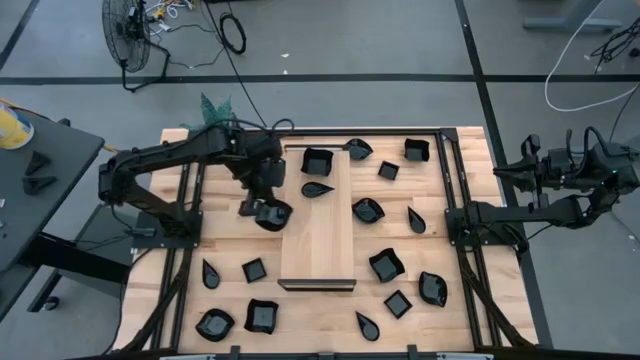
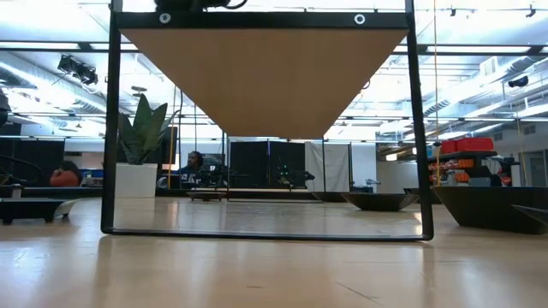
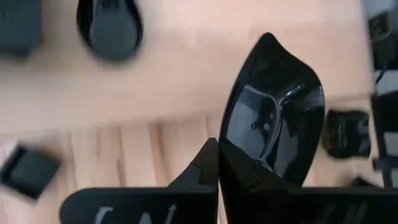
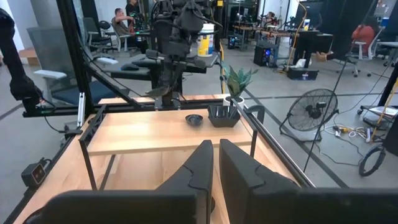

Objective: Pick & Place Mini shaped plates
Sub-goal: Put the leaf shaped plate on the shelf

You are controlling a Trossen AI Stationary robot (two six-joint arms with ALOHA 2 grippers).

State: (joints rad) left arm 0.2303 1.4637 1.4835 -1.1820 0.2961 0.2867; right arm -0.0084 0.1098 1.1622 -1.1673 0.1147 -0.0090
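The left gripper [image 1: 272, 212] is hanging over the counter [image 1: 440, 330] just off the left edge of the long wooden board [image 1: 318, 232], its jaws closed on the rim of a glossy black leaf-shaped plate [image 3: 273, 118]. In the left wrist view that plate is standing out from the jaws, its pointed tip away from the gripper and the pale wood showing beneath it; whether it is clear of the counter I cannot tell.

The other plates are lying scattered around the board. Taking the board's middle as the clock's centre in the high view: a square bowl [image 1: 318, 160] is sitting at 12 o'clock near the far edge, with a teardrop [image 1: 317, 189] on the board just below it. A leaf plate [image 1: 358, 149], a small square [image 1: 388, 170] and a larger square dish [image 1: 416, 150] are lying toward 1 o'clock. A round wavy dish [image 1: 367, 211] and a teardrop [image 1: 416, 220] are lying at 3 o'clock. A wavy bowl [image 1: 386, 264], a small square [image 1: 398, 303], an oval dish [image 1: 433, 288] and a teardrop [image 1: 367, 325] are lying between 4 and 5 o'clock. At 7 to 8 o'clock are lying a teardrop [image 1: 211, 273], a small square [image 1: 254, 269], a wavy bowl [image 1: 261, 316] and another dish [image 1: 214, 324].

The right gripper [image 4: 214, 165] is waiting off the counter's right side at 3 o'clock, jaws nearly closed and holding nothing.
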